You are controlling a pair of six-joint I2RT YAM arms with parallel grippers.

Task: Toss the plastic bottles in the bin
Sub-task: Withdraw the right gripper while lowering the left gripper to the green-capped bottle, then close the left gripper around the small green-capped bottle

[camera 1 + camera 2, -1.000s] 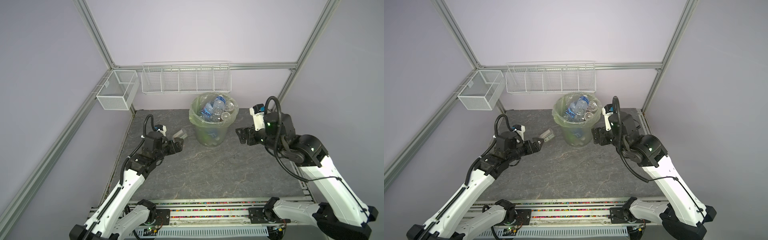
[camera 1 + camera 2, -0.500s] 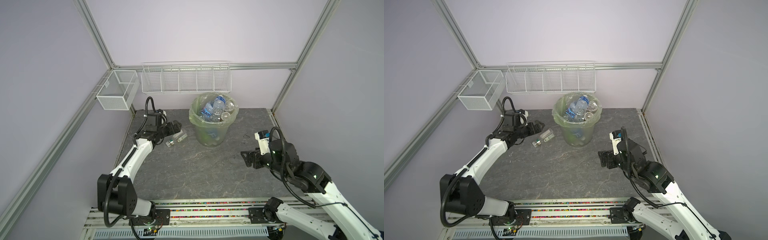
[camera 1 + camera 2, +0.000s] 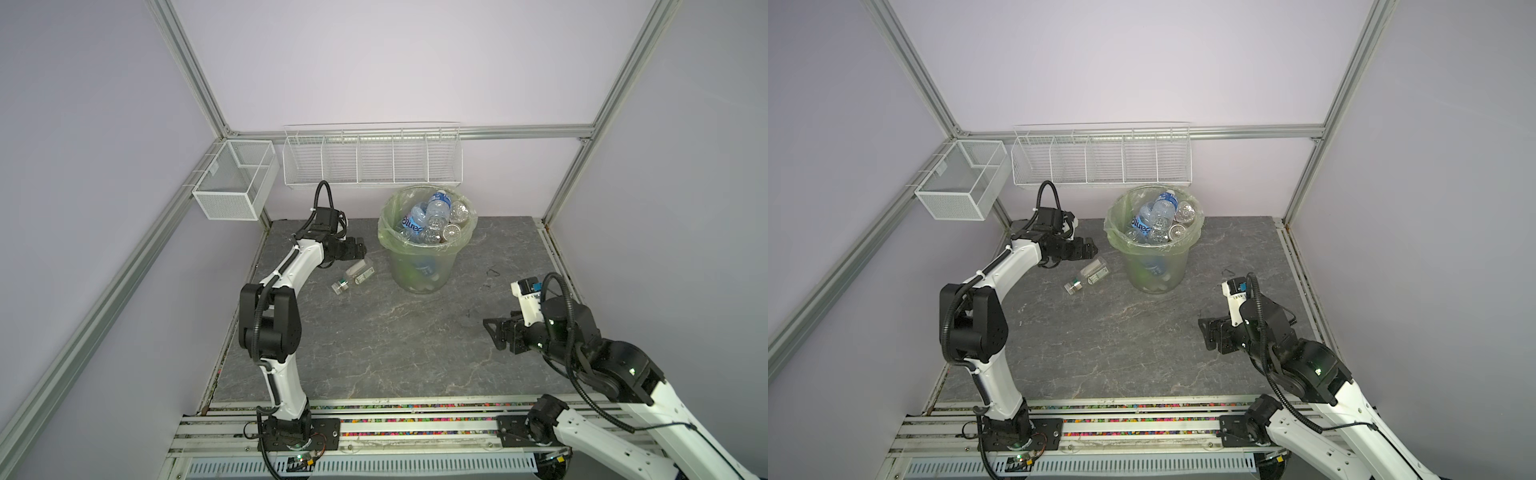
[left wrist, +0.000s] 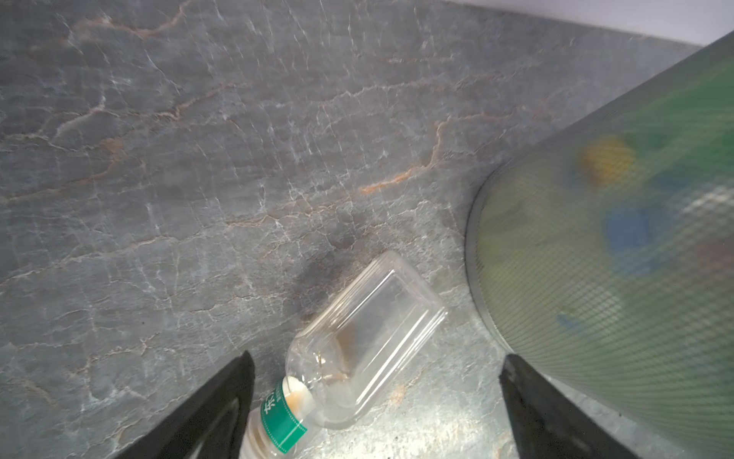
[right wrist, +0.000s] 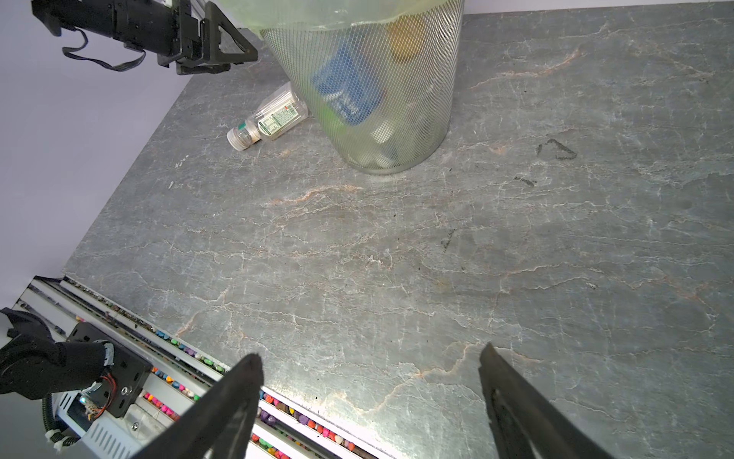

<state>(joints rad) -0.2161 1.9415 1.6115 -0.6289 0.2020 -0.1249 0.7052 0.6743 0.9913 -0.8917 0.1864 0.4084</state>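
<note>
Front rail: A metal rail (image 3: 415, 415) studded with coloured beads runs along the near edge, carrying both arm bases.
Right claw: The right gripper (image 3: 490, 334) (image 3: 1204, 334) (image 5: 370, 353) hangs low over the near right part of the table, well apart from the bin. Its jaws are spread wide with nothing between them but bare stone.
Table: A grey, veined stone-look table (image 3: 395, 332) lies mostly bare, with a few dark scuffs at far right.
Stray bottle: One clear bottle (image 3: 357, 274) (image 3: 1092, 274) (image 4: 365, 337) (image 5: 274, 115), with a green neck band and a printed label, lies on its side at far left. Its base sits just beside the foot of the bin and its cap points away from it.
Left claw: The left gripper (image 3: 359, 249) (image 3: 1092, 249) (image 4: 377, 357) (image 5: 234, 47) hovers above and just behind that bottle. Its jaws are parted wide and hold nothing, and the wrist view shows the bottle's neck end between the two fingers.
Bin: The round bin (image 3: 424, 266) (image 3: 1156, 266) (image 4: 595, 278) (image 5: 397, 119), lined with a pale green bag, stands upright at far centre.
Bin load: A heap of bottles (image 3: 432, 216) (image 3: 1154, 218), mostly clear and some with blue labels, reaches the rim.
Back wall: A long white wire basket (image 3: 372, 160) hangs behind the bin, with a smaller mesh basket (image 3: 232, 183) at the left corner.
</note>
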